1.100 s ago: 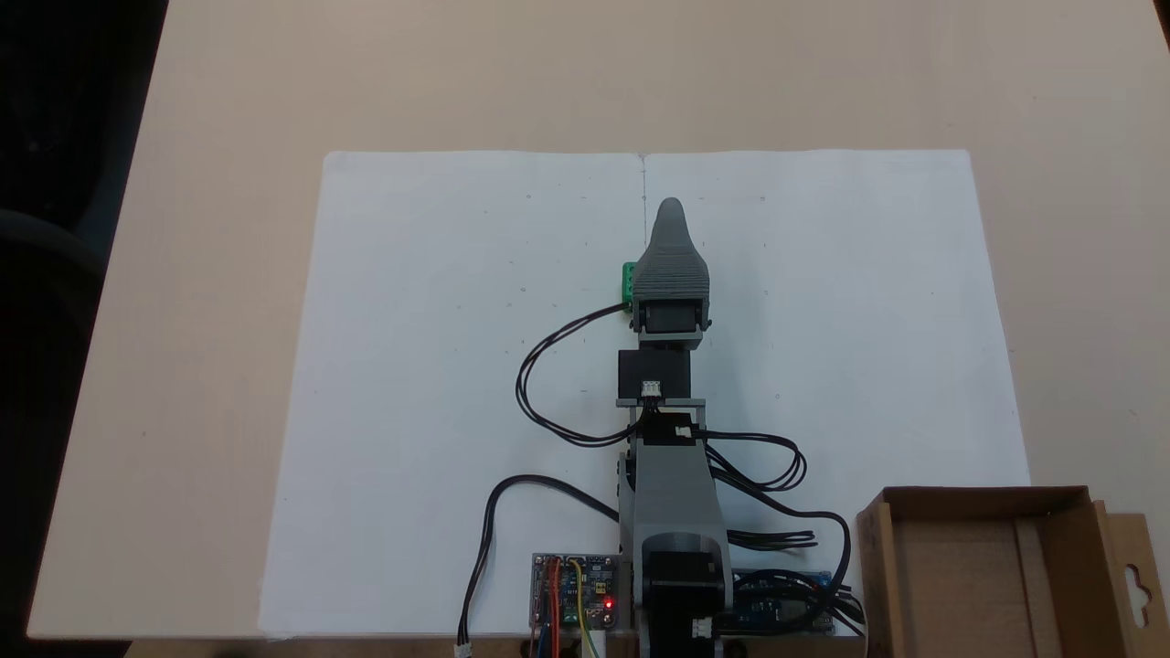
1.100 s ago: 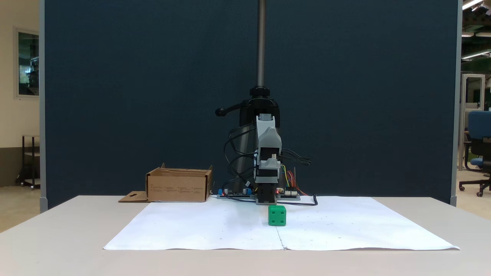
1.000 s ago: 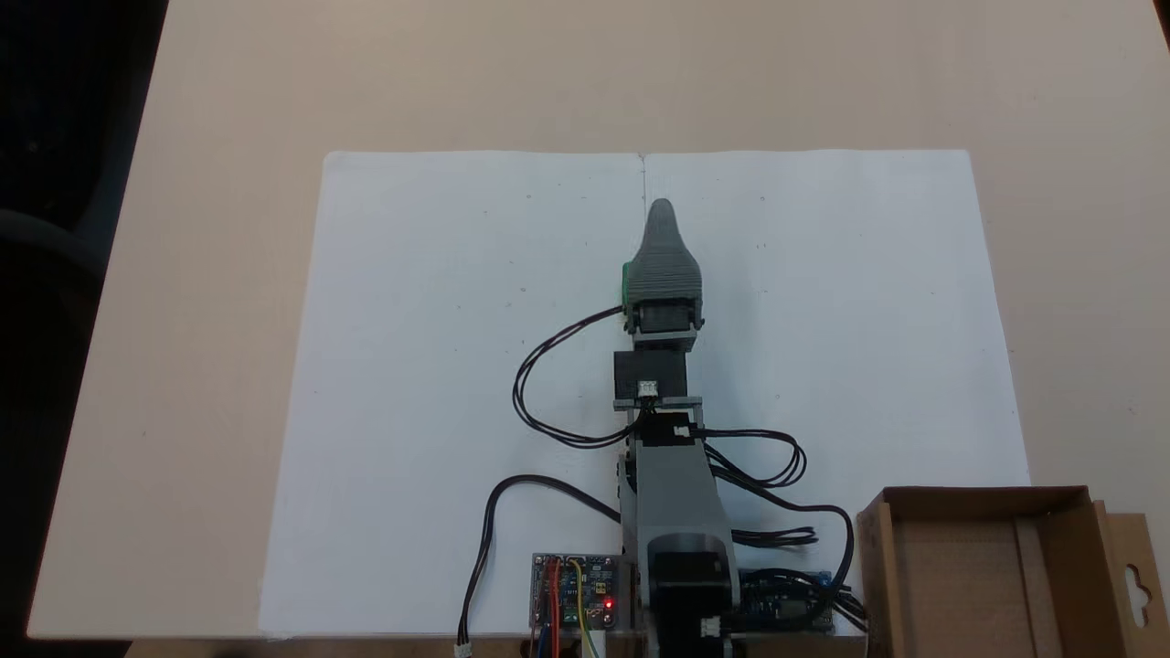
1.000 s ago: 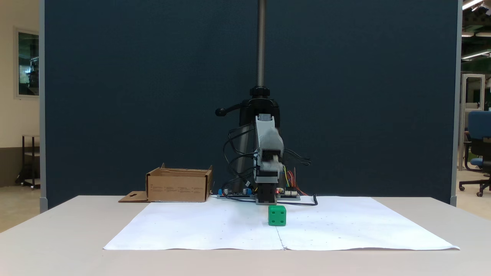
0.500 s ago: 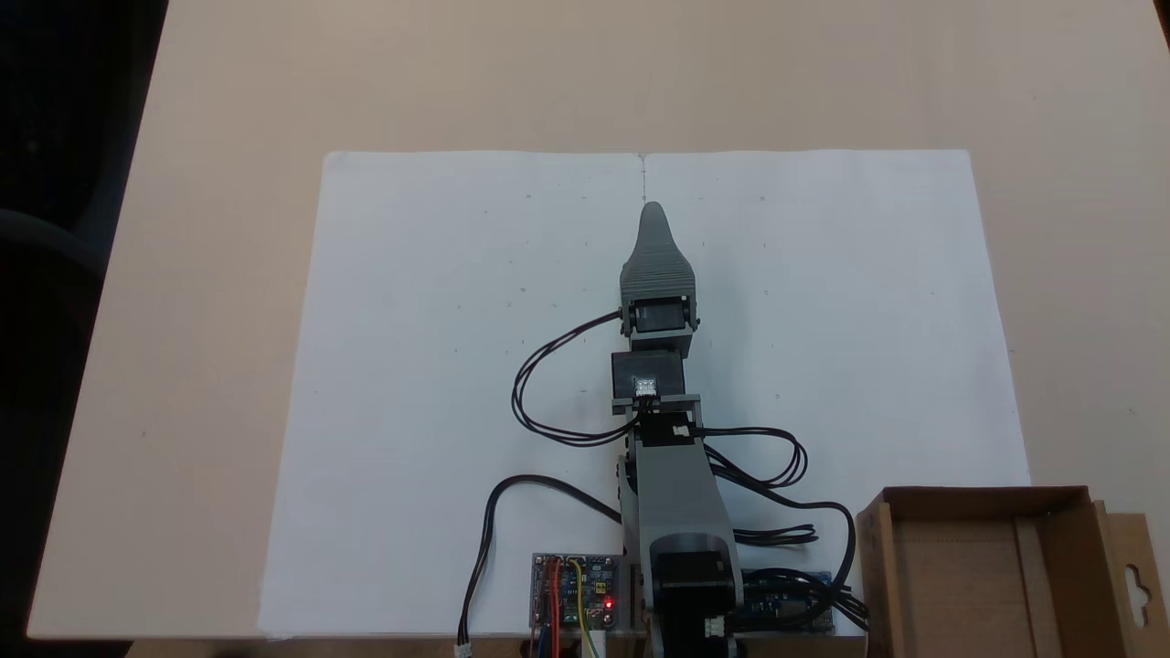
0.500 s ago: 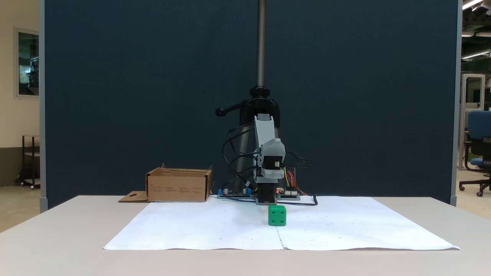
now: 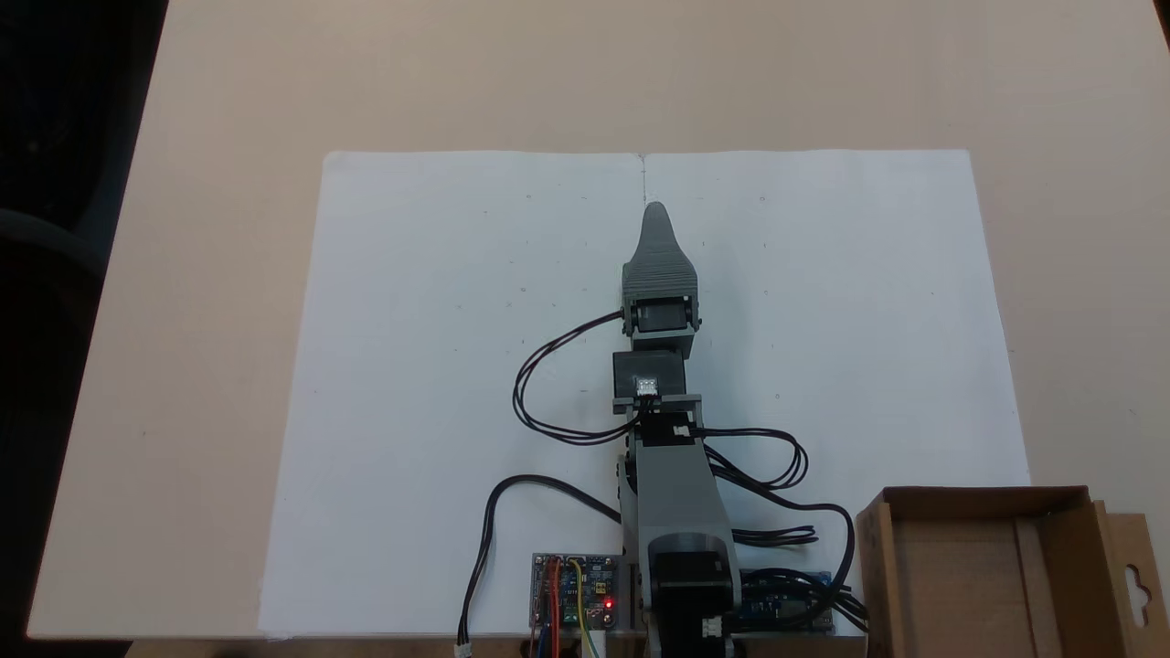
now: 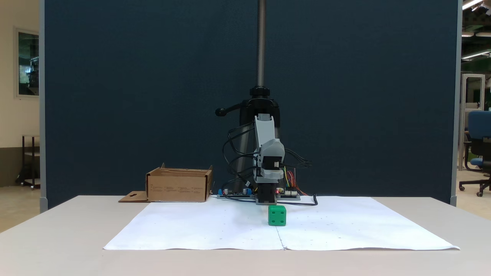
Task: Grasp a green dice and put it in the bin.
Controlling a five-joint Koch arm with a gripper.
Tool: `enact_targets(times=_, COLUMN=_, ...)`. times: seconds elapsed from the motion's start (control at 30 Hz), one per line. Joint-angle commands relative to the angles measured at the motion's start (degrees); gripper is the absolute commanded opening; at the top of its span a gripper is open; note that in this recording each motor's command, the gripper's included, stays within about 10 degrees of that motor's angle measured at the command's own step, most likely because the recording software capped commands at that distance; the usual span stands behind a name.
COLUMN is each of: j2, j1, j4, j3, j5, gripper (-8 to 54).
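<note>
The green dice (image 8: 277,215) rests on the white paper sheet (image 8: 215,230), a little in front of the arm's base. From above, the grey gripper (image 7: 655,215) hangs over that spot and hides the dice. In the front-facing fixed view the gripper (image 8: 271,153) points toward the camera, well above the dice and apart from it. Its jaws lie one behind the other, so whether they stand apart stays unclear. The bin (image 7: 960,576), a brown cardboard box, sits at the lower right beside the arm's base; it shows as a low box (image 8: 178,186) to the left.
Black cables (image 7: 548,384) loop left and right of the arm. Circuit boards (image 7: 576,589) lie at the base. A dark blue partition (image 8: 153,96) stands behind the table. Bare table surrounds the white paper sheet (image 7: 439,366).
The gripper swung slightly left in the top-down view and now covers the dice, which peeked out at its left side before. The wrist tilted a little. The dice has not moved.
</note>
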State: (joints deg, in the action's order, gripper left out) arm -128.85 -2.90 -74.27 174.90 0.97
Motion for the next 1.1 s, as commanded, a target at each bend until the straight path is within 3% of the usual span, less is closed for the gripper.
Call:
enact_targets(times=0.0, j2=-6.9, j1=1.8, j4=5.1, j3=-2.9, j5=2.8, gripper=41.3)
enact_targets(times=0.77, j2=-6.6, j1=5.7, j4=89.0, j3=-44.6, j5=2.2, gripper=42.5)
enact_targets(times=1.07, j2=6.4, j1=0.4, j4=115.0, j3=-51.9, j5=-3.9, gripper=42.3)
